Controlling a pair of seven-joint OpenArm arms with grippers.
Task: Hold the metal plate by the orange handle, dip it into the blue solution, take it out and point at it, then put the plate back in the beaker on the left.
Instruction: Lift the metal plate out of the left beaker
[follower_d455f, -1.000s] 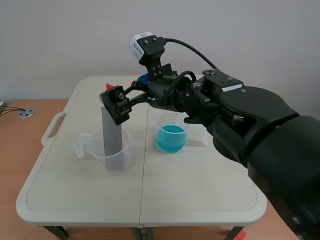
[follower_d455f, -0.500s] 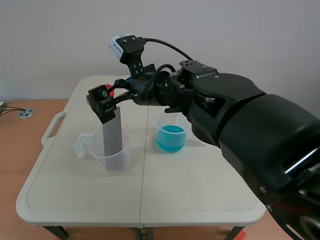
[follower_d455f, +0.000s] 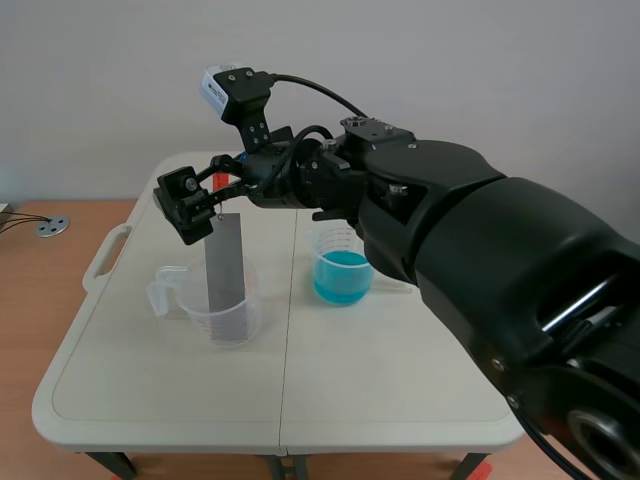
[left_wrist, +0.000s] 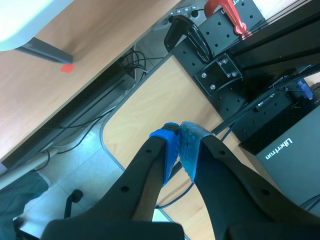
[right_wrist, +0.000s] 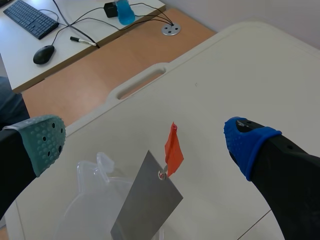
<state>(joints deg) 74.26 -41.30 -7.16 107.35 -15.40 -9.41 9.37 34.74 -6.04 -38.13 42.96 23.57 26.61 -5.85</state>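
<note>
The right pincer (follower_d455f: 190, 208) hung over the clear beaker (follower_d455f: 228, 318) at about nine o'clock of the tabletop (follower_d455f: 400, 370). Its arm reached in from the right side and across the middle. The two fingers stood wide apart and held nothing. In the right wrist view the green pad (right_wrist: 46, 141) and the blue pad (right_wrist: 246, 142) flanked the orange handle (right_wrist: 173, 146) with clear air on both sides. That spread looked chosen so the pincer could come down around the small tag without knocking it.

The metal plate (follower_d455f: 225, 268) stood nearly upright in the clear beaker. Its lower end was inside the beaker and its upper end rose well above the rim, which kept the handle high and easy to reach. The handle was fixed near the middle of the plate's top edge and stuck up like a little flag, so a grip there would keep the pads off the metal that has to go into the liquid.

The blue solution (follower_d455f: 342, 276) waited in its own small beaker at about three o'clock of the clear one, near enough for a short carry. By my reading the grasp was not yet made and the dip, the pointing and the return were all ahead.

The left pincer (left_wrist: 179, 137) was away from the tabletop with its pads pressed together on nothing, probably parked until the pointing step.
</note>
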